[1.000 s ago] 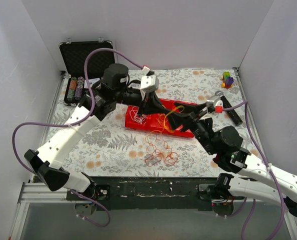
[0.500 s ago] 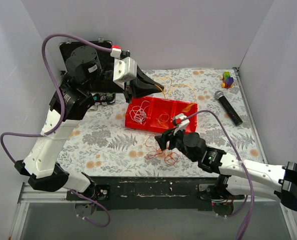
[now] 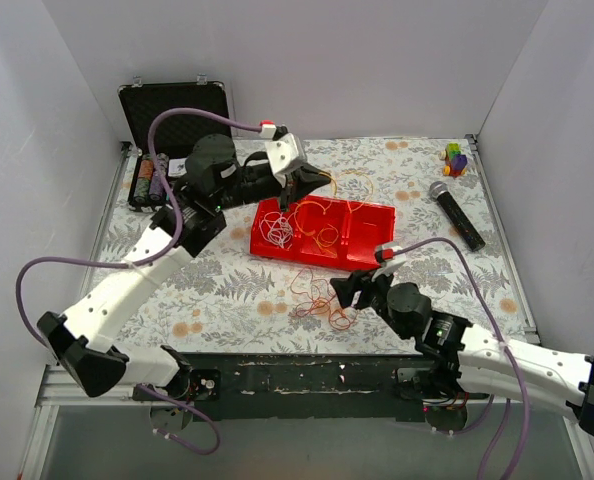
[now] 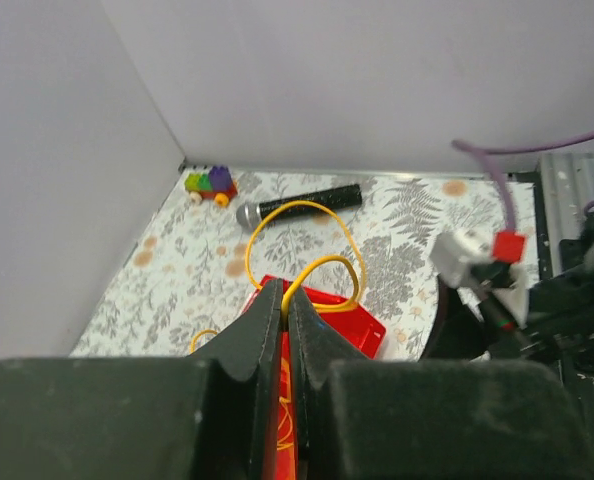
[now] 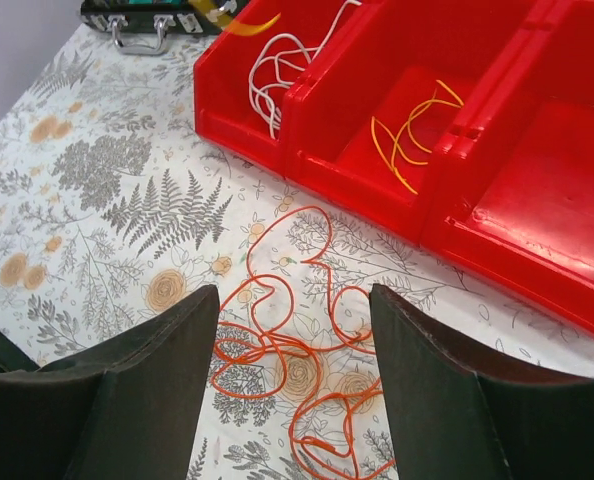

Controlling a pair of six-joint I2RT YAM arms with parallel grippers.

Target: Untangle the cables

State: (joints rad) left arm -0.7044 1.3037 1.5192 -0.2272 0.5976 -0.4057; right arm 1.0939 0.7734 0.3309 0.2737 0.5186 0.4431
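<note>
My left gripper (image 3: 315, 184) hangs over the back of the red tray (image 3: 369, 258), shut on a yellow cable (image 3: 355, 190). In the left wrist view the jaws (image 4: 285, 296) pinch that yellow cable (image 4: 307, 209), which loops out ahead. The tray holds a white cable (image 3: 280, 228) in its left compartment and yellow strands (image 3: 326, 236) in the middle one. A clump of orange cables (image 3: 315, 300) lies on the table in front of the tray. My right gripper (image 3: 344, 292) is open and empty just above that orange clump (image 5: 295, 345), with its fingers either side of it (image 5: 292, 330).
A black microphone (image 3: 455, 212) and a small coloured toy (image 3: 456, 158) lie at the back right. An open black case (image 3: 172, 110) with poker chips (image 3: 148, 177) sits at the back left. The tray's right compartment (image 5: 547, 215) holds nothing.
My left gripper came down from a raised position toward the tray, keeping the yellow cable. My right arm drew back from over the tray to the orange clump.
</note>
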